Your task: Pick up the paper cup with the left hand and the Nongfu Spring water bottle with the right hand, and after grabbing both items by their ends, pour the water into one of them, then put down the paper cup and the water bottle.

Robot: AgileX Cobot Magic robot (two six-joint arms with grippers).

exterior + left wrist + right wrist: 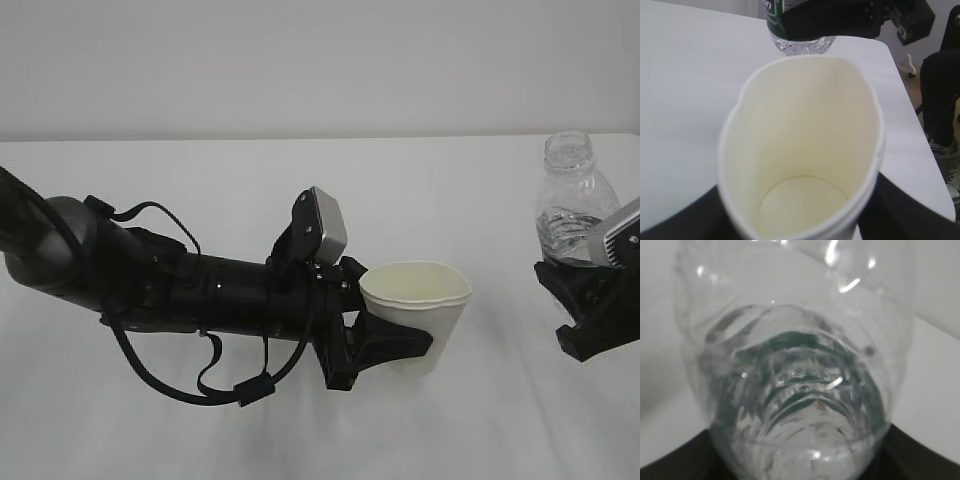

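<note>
While both arms are holding their loads above the white table [200, 200], the scene is reading like this from where I am standing, nearest things first:

Left hand: the left hand [385, 345] is reaching in from nine o'clock, its jaws standing partly apart and pressing on the paper cup from both sides.

Paper cup: the paper cup [418, 315] is sitting upright in that grip near the middle, and its rim is bowing into an oval under the squeeze; the wrist view is showing it dry inside.

Cup handling: it is looking light, thin and easily crushed, so the hold is wanting to stay gentle and low on the wall, where the base is stiffening it.

Right hand: the right hand [590, 300] is coming in at three o'clock, jaws partly apart and clamping the lower body of the bottle.

Bottle: the Nongfu Spring water bottle [572, 200] is standing upright, uncapped, well apart from the cup.

Water: the water [800, 420] is reaching about halfway up the bottle, so the load is having some weight.

Bottle handling: the ribbed plastic is looking slick and soft enough to buckle; gripping across the ribs near the bottom is giving the surest hold for tipping.

Progress: both items are looking gripped, and pouring is not yet starting.
</note>
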